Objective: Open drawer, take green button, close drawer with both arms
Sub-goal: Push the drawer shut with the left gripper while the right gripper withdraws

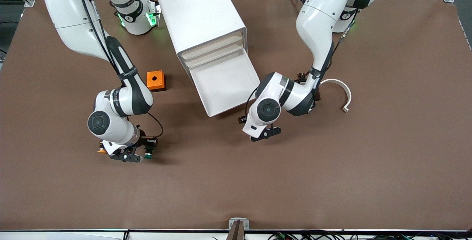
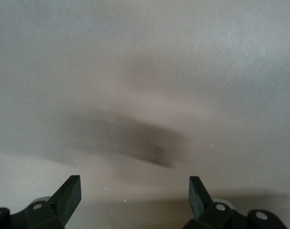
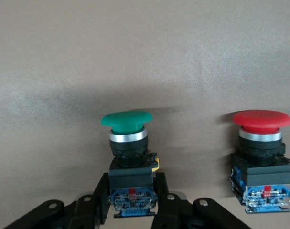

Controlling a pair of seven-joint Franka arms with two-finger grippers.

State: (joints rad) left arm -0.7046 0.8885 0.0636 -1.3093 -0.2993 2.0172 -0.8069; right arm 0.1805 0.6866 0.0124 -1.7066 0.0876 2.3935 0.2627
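Observation:
The lowest drawer of the white cabinet is pulled out and looks empty. My right gripper is low at the table, nearer to the front camera than the cabinet and toward the right arm's end. It is shut on the green-capped button. In the right wrist view the gripper clamps the button's black-and-blue body on both sides. My left gripper is open and empty, just past the drawer's front. The left wrist view shows its fingertips wide apart over bare surface.
A red-capped button stands beside the green one. An orange-capped button peeks out beside the right wrist. An orange box with a round hole sits beside the cabinet. A white curved strip lies toward the left arm's end.

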